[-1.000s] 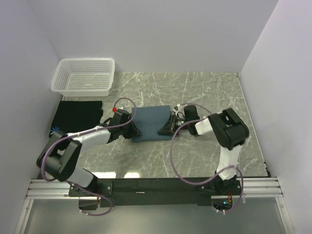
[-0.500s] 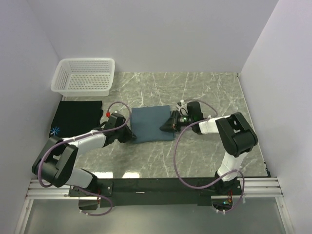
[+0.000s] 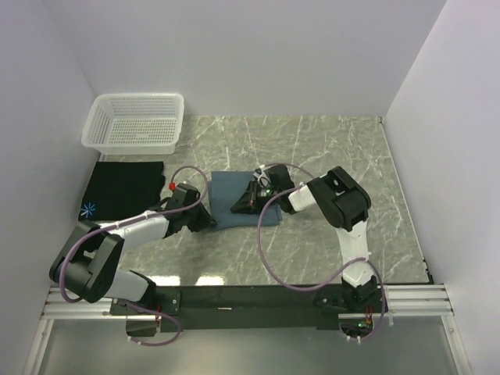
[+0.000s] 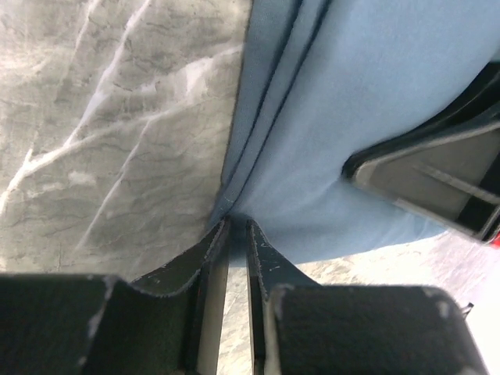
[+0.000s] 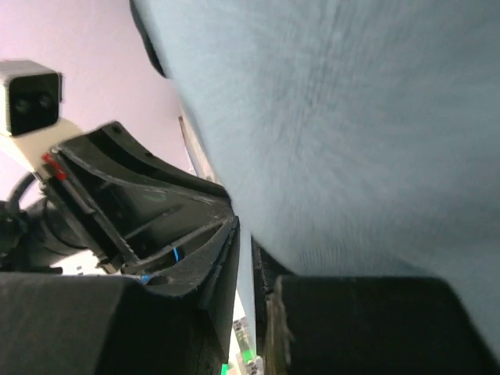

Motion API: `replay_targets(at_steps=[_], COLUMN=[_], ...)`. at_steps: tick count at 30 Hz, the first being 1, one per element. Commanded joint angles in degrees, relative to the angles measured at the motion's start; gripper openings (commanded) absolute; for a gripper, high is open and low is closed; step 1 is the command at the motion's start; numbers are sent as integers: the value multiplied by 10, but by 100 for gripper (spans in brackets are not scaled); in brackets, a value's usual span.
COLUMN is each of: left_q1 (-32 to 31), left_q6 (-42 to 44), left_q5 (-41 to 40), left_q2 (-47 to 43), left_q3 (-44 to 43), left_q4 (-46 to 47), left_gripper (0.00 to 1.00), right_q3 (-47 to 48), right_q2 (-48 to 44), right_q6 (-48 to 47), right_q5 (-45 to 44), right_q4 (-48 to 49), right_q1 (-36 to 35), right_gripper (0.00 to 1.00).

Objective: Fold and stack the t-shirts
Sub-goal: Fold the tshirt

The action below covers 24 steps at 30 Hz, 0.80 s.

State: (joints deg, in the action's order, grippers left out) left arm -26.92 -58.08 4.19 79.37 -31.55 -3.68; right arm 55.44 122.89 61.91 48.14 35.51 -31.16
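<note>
Slate-blue cloth is touched at two places: we see the slate-blue t-shirt [image 3: 226, 189] lying mid-table, well short of the black t-shirt [image 3: 125, 187], which rests folded at the left, just in front of the white basket [image 3: 134, 145]. The left gripper [image 3: 205, 219] is clamped on the blue shirt's near-left corner, and the right gripper [image 3: 248, 200] presses and slides over its middle. Both pairs of jaws are nearly together, with cloth only between the left pair. We judge three risks. The grippers sit close enough to collide. A thin pinch may slip and drop the corner crooked. Uneven pulling could rumple the layers.
</note>
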Motion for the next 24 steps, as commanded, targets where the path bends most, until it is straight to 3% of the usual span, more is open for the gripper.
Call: replay_targets(at_steps=[1,9,12,19,24], left_q1=[1,1,1,1,1], left_q6=[2,7,9,10,14], left_q5=[6,3,2,-7,-14], left_q2=[4,-11,-15,-33,-56], left_q3=[14,18,18,17,13], left_q4=[-5,-18,-22,-36,-53], left_gripper=[21,21,21,22,22], right_q3=[9,102,144,150,128], right_q2=[0,-89,-55,67,36], right_q6=[-18,-68,-78,-49,-78], right_q5=[-41,-45,-49,-35,-26], right_q4=[-45,-135,-163,-113,-122], right_q1=[7,20,28,50,73], right_gripper=[19,19,19,19,19])
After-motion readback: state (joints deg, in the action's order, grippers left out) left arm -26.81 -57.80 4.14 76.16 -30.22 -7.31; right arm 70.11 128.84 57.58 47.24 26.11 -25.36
